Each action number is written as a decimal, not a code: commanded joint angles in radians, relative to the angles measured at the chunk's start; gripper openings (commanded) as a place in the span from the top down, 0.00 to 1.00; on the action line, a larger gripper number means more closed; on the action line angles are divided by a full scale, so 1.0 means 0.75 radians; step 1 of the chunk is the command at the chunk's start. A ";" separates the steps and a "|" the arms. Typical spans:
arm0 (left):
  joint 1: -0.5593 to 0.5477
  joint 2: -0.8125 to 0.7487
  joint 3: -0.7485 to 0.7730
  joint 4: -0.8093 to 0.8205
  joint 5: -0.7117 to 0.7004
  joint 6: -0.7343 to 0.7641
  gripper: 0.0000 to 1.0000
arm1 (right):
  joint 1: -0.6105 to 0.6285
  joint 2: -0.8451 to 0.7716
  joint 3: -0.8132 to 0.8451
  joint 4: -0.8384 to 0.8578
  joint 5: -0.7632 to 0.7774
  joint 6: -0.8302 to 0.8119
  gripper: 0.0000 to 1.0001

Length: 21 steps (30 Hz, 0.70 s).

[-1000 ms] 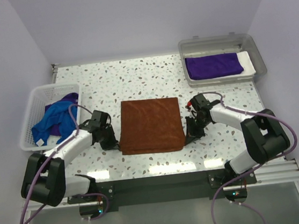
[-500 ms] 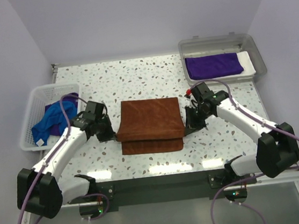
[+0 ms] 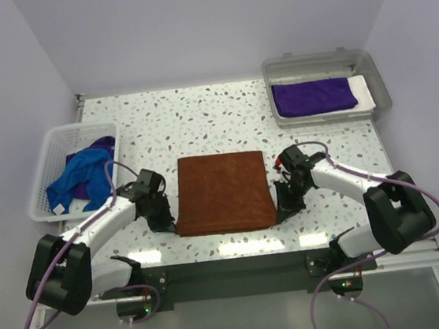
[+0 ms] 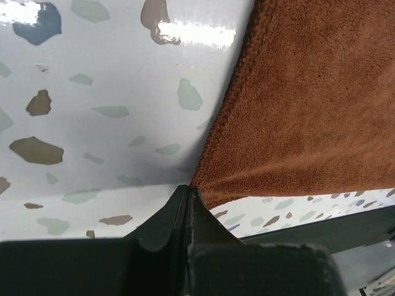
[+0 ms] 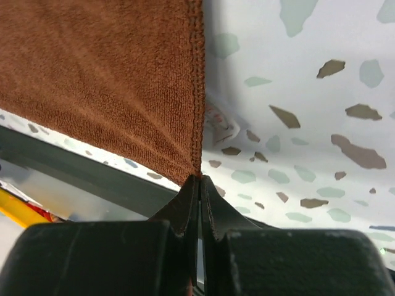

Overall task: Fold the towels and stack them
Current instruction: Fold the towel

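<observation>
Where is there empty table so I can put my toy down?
The best bare patch is the far strip of table between the white basket and the grey tray, beyond the brown towel. The middle is crowded: the left gripper and right gripper pinch that towel's near corners.

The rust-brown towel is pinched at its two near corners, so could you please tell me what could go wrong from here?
1. The left end effector and right end effector each pinch only a corner tip of the rust-brown towel, so either could slip free.
2. Uneven arm motion would likely skew the fold.
3. The held edge lies near the front edge of the table and might drape over.
</observation>
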 commanded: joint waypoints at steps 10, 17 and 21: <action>-0.089 0.017 -0.126 0.119 0.014 -0.084 0.98 | 0.014 0.059 -0.105 0.110 0.018 0.008 0.96; -0.095 -0.014 -0.114 0.090 0.008 -0.086 0.82 | 0.018 0.020 -0.087 0.074 0.046 -0.004 0.79; -0.095 -0.077 -0.012 -0.004 -0.039 -0.070 0.57 | 0.018 -0.057 0.017 -0.051 0.154 -0.043 0.55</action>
